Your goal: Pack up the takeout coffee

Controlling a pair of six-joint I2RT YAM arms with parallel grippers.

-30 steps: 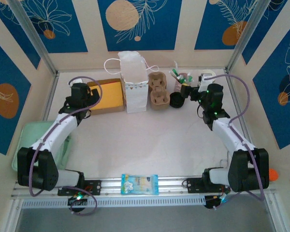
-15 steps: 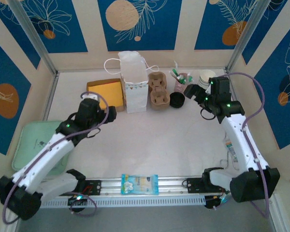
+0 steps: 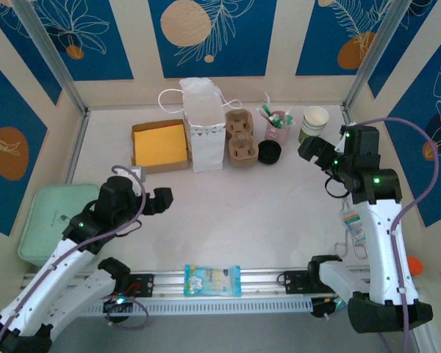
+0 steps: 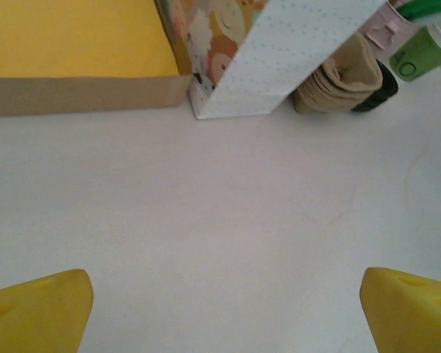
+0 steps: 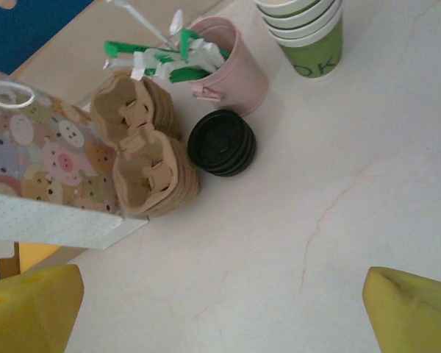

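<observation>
The takeout coffee (image 3: 314,121) is a paper cup, white at the rim and green below, standing at the back right corner. In the right wrist view it tops a short nested stack (image 5: 305,33); the left wrist view catches its green side (image 4: 426,55). My right gripper (image 3: 314,151) hovers just in front of it, open and empty (image 5: 224,301), over bare table. My left gripper (image 3: 162,200) hangs over the table's middle left, open with nothing between its yellow fingers (image 4: 228,301).
Along the back stand a yellow-lined box (image 3: 160,145), a white paper bag (image 3: 204,125), a stack of brown cup carriers (image 3: 239,137), black lids (image 3: 269,152) and a pink cup of utensils (image 3: 278,123). A green tray (image 3: 51,220) lies at the left and a blue packet (image 3: 212,280) at the near rail.
Both arms have drawn back from the back row toward the near side. The left gripper left the yellow box for mid-table; the right one backed off the cups and lids.
</observation>
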